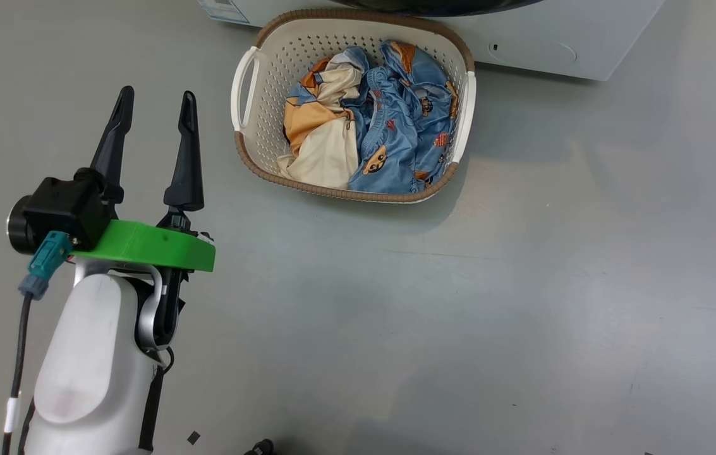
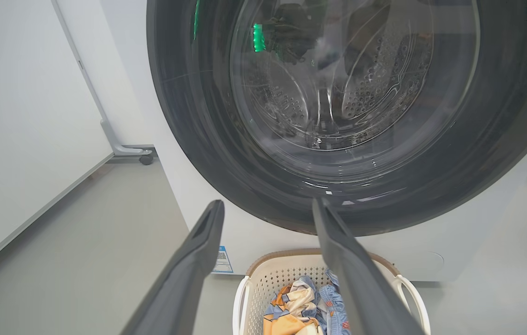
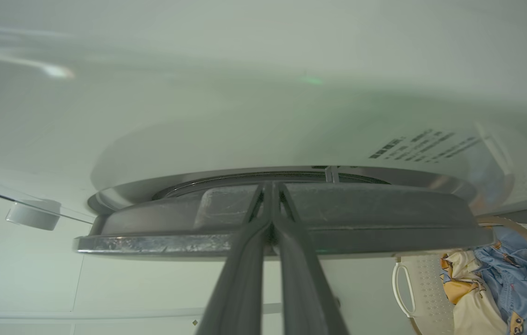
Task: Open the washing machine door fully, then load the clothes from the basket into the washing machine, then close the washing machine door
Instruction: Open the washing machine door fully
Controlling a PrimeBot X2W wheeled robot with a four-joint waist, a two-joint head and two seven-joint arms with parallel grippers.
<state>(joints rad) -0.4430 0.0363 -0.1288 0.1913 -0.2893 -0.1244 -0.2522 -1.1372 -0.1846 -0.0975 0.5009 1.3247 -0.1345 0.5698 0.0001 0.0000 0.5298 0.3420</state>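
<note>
Left hand (image 1: 157, 95), head view: long dark fingers spread wide, nothing between them, poised over the grey floor (image 1: 522, 284) beside the basket (image 1: 269, 63), a small cream-white perforated plastic tub with a brown woven-look rim. The clothes (image 1: 389, 133), soft blue printed garments with an orange and cream piece, are bundled inside it, none yet taken out. The basket is set just in front of the washing machine (image 1: 553, 44), a big white front-loading box, presumably so that the load has a short way to go.

Left wrist view: the left hand (image 2: 268, 204) is aimed at the lower part of the washing machine door (image 2: 189, 116), a large round door with a glossy black ring around clear glass. The door appears slightly open; the steel perforated drum (image 2: 375, 70) is seen through the glass. A blue QR sticker (image 2: 222, 260) is noted low on the front, the basket directly below.

Right wrist view: the right hand (image 3: 271, 186) has its fingers pressed together, holding nothing, tips at the door's dark edge (image 3: 384, 209). Contact cannot be confirmed. The closed fingers are judged to serve as a hook for pulling the door open, the first step, while the open left hand waits for the clothes.
</note>
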